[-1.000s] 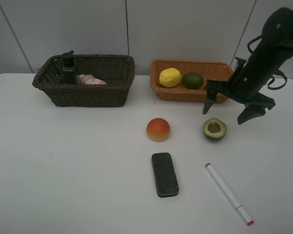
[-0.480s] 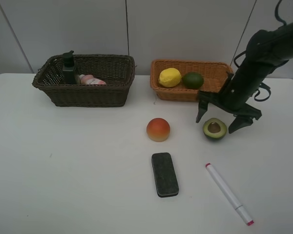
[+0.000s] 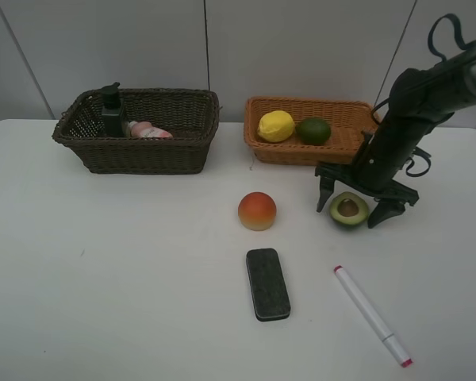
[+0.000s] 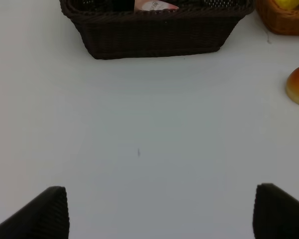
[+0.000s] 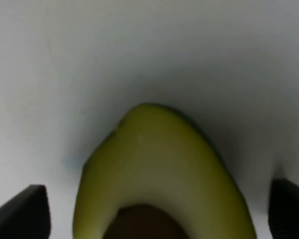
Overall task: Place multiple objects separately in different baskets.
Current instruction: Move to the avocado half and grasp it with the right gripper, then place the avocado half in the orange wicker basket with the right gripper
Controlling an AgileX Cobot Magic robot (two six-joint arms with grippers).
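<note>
Straddling the halved avocado point(image 3: 348, 210), right fingers point(image 3: 324, 189) wide apart; left fingers point(image 4: 40, 214) likewise apart.

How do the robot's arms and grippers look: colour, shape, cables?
The right arm is black, with thick rounded segments and thin black cables looping beside it. The right gripper has two black, tapered fingers. Of the left gripper only two dark, blunt fingertips show; its arm is out of view. No markings are visible.

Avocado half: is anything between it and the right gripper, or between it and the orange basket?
Nothing visible. The right gripper straddles the avocado half with open jaws, and only a strip of table lies between it and the orange basket.
</note>
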